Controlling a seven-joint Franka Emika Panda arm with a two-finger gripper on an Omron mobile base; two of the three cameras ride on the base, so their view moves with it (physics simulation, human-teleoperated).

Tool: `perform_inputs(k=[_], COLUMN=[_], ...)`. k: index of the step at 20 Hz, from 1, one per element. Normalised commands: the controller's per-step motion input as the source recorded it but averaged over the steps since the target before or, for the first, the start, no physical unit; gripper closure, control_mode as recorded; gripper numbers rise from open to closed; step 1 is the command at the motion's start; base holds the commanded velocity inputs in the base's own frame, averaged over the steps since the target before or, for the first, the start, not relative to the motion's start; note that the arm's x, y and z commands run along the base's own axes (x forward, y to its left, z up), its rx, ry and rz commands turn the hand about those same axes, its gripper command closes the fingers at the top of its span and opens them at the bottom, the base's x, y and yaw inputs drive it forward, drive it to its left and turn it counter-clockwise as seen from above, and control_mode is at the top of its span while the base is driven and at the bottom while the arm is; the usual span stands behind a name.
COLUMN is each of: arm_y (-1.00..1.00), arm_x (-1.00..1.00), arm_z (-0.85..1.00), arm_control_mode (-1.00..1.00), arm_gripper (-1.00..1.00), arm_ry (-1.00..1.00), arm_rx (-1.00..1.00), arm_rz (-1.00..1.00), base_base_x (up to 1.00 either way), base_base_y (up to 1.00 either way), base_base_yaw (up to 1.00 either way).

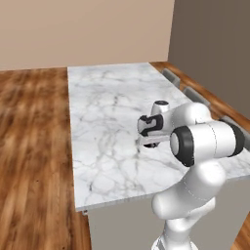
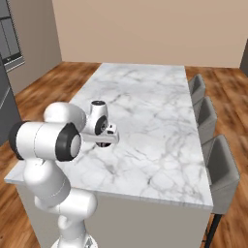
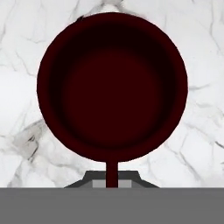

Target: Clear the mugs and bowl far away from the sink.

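The dark maroon mug [image 3: 112, 87] takes up most of the hand view, seen from straight above, with its round mouth open to me. Its thin handle runs down to my gripper [image 3: 112, 181], which is shut on it. Marble shows all around the mug. In the base views my gripper [image 1: 150, 143] [image 2: 104, 144] points down, low over the near half of the counter, and the hand hides all but the lower part of the mug. The teal mug, the bowl and the sink are out of view.
The long white marble island counter [image 1: 107, 97] [image 2: 145, 92] stretches away from me. Grey stools [image 2: 220, 169] [image 1: 195, 95] line its right side. Wood floor surrounds the island, and a dark appliance front [image 2: 7, 38] stands at the far left.
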Motion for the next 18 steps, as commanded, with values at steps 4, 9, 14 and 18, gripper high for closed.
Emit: perform_inputs(k=[4, 9, 14, 18], arm_y=[0.00, 0.00, 0.00, 0.00], arm_x=[0.07, 0.11, 0.02, 0.00], arm_z=[-0.33, -0.16, -0.22, -0.32], arm_control_mode=[-1.00, -1.00, -1.00, -1.00], arm_gripper=[1.00, 1.00, 1.00, 1.00], arm_ry=[0.00, 0.00, 0.00, 0.01], arm_rx=[0.01, 0.00, 0.00, 0.00], arm_rz=[0.00, 0.00, 0.00, 0.00], base_base_x=[0.00, 0.00, 0.00, 0.00], base_base_y=[0.00, 0.00, 0.00, 0.00], base_base_yaw=[0.00, 0.00, 0.00, 0.00])
